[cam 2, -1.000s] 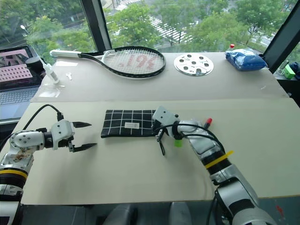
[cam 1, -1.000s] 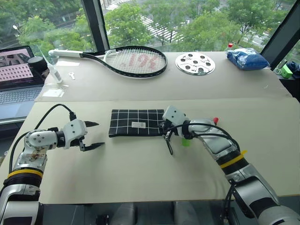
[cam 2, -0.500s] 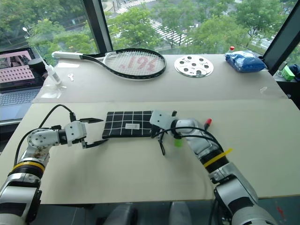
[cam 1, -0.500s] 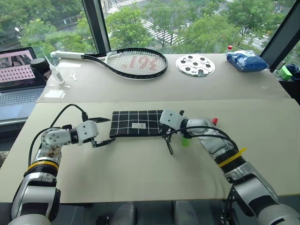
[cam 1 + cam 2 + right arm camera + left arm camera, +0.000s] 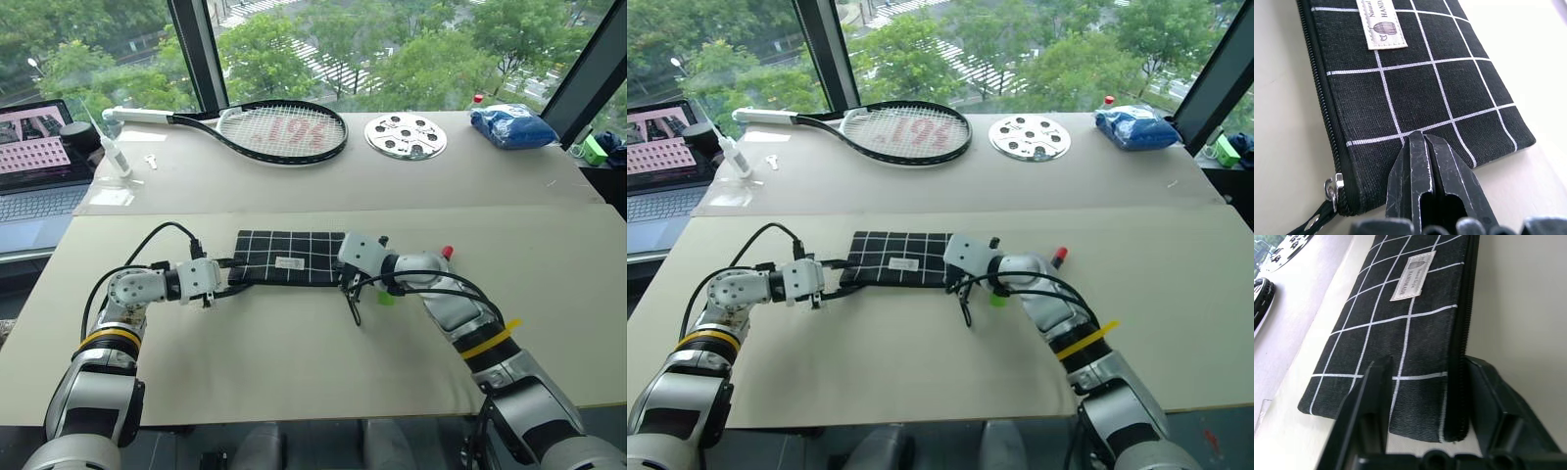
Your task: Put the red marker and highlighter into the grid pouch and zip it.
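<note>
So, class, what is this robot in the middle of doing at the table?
It is working on the grid pouch, which lies flat on the table. The left gripper straddles one short end of the pouch, while the shut right gripper presses on the other end, by the zipper pull. The red marker and the highlighter lie outside the pouch, behind the right arm.

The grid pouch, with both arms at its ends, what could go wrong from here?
The left gripper straddles the zipped end of the grid pouch, so it may pinch both fabric layers. The right gripper rests shut on the fabric beside the zipper pull, which it may miss.
</note>
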{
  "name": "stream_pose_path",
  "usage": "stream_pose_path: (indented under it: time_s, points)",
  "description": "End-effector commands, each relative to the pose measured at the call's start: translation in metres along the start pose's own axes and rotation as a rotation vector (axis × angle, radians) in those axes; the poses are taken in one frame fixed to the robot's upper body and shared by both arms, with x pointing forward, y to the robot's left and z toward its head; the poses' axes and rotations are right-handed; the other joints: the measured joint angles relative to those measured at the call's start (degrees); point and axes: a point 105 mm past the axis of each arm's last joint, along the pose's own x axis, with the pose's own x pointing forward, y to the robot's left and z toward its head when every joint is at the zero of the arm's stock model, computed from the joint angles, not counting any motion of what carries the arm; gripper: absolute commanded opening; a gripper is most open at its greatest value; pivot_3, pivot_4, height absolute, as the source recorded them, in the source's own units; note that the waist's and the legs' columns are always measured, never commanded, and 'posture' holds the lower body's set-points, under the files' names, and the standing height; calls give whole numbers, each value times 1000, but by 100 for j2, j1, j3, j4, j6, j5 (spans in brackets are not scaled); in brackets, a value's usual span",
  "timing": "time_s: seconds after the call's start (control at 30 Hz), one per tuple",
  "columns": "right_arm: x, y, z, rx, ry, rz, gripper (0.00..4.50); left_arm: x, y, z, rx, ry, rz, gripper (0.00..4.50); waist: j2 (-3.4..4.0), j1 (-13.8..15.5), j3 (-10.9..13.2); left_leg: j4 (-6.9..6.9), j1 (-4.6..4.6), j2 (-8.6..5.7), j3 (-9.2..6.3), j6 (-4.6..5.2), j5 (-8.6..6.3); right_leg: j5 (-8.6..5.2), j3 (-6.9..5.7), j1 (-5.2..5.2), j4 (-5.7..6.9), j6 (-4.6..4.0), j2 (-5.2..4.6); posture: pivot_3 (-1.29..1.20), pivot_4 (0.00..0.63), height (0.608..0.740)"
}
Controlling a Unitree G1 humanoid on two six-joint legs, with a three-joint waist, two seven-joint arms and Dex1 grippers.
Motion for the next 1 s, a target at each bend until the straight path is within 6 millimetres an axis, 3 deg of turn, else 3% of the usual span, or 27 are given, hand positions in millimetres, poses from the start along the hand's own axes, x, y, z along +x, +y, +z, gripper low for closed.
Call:
stream_pose_path:
  time_s: [0.03,0.1,0.3,0.4,0.53,0.67,0.77,0.8,0.93,1.0]
  points:
    - [-3,2,-7,17,22,10,0,-2,6,2,-6,-9,13,544,0,-9,0,0,0,0,0,1,0,0,0,-1,0,0,0,0,150,740]
    - [-3,1,-7,18,20,10,0,-2,9,3,-36,-31,40,42,0,-15,0,0,-1,0,0,1,-1,0,0,-2,0,0,0,0,150,740]
    - [-7,-6,1,65,-32,-12,0,-2,19,8,-114,-77,85,42,0,-14,0,1,-5,0,-1,2,-1,0,0,-4,-1,0,-1,0,150,740]
    - [-16,-34,27,221,-181,-115,0,-3,22,10,-206,-102,89,42,-1,-33,1,1,-9,0,-1,1,-1,0,0,-11,0,0,0,0,150,740]
    - [-49,-82,49,435,-341,-255,1169,-8,22,15,-283,-122,97,0,1,-67,2,0,-19,0,-3,-6,3,1,2,-30,6,-1,1,0,150,740]
    - [-83,-103,56,508,-383,-294,2437,-13,22,22,-356,-128,124,0,0,-66,2,0,-34,0,-3,-15,8,1,2,-69,38,-1,-1,0,150,740]
    - [-107,-115,49,578,-381,-336,3445,-15,19,24,-400,-99,135,0,1,-84,2,-3,-43,1,-3,-13,7,0,1,-83,43,-1,-1,0,150,740]
    - [-116,-113,47,599,-383,-320,3776,-15,19,24,-409,-78,146,0,1,-86,2,-2,-45,0,-2,-9,5,0,1,-84,43,-1,-1,0,150,740]
    - [-134,-93,45,593,-359,-240,3776,-15,28,26,-482,-31,251,0,2,-62,3,-2,-48,0,1,18,-10,0,2,-84,42,-2,-3,0,150,740]
    - [-126,-61,48,564,-325,-130,3776,-12,35,32,-524,-38,301,0,2,-48,4,-2,-47,0,1,19,-11,0,2,-82,42,-2,-2,0,150,740]
